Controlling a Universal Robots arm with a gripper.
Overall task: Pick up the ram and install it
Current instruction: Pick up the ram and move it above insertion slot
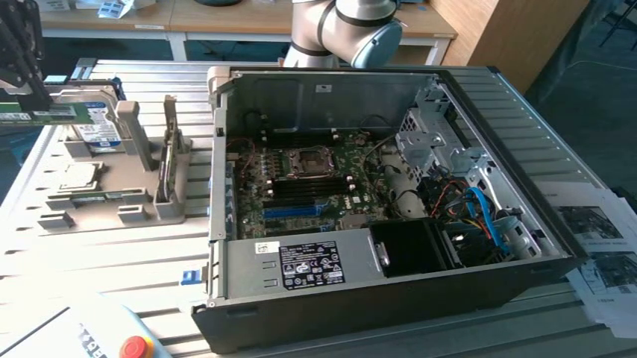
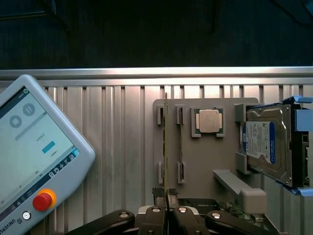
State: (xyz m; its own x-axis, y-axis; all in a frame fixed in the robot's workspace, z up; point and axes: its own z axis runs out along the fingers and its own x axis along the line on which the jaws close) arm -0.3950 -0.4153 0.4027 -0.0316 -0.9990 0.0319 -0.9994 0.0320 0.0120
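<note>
Step in hand: pick-up, judged as good as done; install not yet done. You have the gripper (image 1: 38, 103) at the exterior view's far left, above the grey fixture tray (image 1: 100, 212), with its fingers (image 2: 158, 193) closed on the ram (image 1: 40, 114). The green stick hangs level and appears lifted out of its holder. The wrist view shows it edge-on, running straight out from between the pads.

Surroundings: a second memory stick (image 2: 180, 142) stands in the neighbouring holder just beside the held one. The CPU (image 2: 209, 121) and the hard drive (image 2: 264, 142) sit further along the tray. The teach pendant (image 2: 34, 161) lies on the slatted table (image 1: 130, 261), near the tray.

Judgement on the move ahead: the target is on the motherboard (image 1: 309, 179), by the blue slot strip (image 1: 294, 211), well apart from the gripper. The carry must clear the case wall (image 1: 214, 171) standing between tray and board. The stick's long edge must then line up with a slot and go down square.

Room: open above the table and the case. Inside, cables crowd the exterior view's right, and the power supply (image 1: 309, 265) borders the near side.
</note>
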